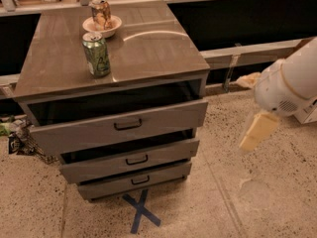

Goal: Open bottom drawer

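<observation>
The bottom drawer (132,181) is the lowest and narrowest of three grey-brown fronts on the cabinet, with a small black handle (140,180). It stands out a little from the cabinet body, as do the middle drawer (131,160) and the tall top drawer (119,126). My gripper (257,131) hangs cream-coloured below the white arm (292,78) at the right. It is in the air over the floor, well to the right of the drawers and touching nothing.
A green can (96,53) and a bowl (102,26) holding a second can stand on the cabinet top. A blue tape X (141,211) marks the floor in front. Clutter (15,135) lies at the cabinet's left. A low ledge (247,53) runs behind.
</observation>
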You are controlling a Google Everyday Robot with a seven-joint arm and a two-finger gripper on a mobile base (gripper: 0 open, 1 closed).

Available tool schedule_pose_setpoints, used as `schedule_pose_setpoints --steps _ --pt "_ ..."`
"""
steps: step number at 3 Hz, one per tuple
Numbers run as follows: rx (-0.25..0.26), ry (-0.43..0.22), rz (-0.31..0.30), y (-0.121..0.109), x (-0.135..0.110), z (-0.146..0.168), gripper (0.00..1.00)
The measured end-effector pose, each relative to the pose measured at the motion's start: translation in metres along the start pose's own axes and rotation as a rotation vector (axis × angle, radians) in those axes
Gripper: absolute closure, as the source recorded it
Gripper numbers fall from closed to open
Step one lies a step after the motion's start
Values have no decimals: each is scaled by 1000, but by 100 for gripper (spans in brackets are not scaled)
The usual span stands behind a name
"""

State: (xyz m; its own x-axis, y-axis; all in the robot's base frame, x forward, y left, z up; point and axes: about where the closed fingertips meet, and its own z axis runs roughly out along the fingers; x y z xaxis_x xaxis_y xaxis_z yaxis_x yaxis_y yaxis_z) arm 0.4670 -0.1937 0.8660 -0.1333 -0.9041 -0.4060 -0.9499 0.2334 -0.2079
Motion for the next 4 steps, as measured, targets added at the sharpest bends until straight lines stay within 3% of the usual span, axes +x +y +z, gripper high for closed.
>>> schedule_pose_setpoints --steps 1,2,3,4 --pt "-40 -69 -41 4 5 61 0" --pt "-100 -96 -73 19 7 119 0" --pt "-206 -38 -77 48 25 186 0" --pt "-205 -38 -78 48 25 186 0"
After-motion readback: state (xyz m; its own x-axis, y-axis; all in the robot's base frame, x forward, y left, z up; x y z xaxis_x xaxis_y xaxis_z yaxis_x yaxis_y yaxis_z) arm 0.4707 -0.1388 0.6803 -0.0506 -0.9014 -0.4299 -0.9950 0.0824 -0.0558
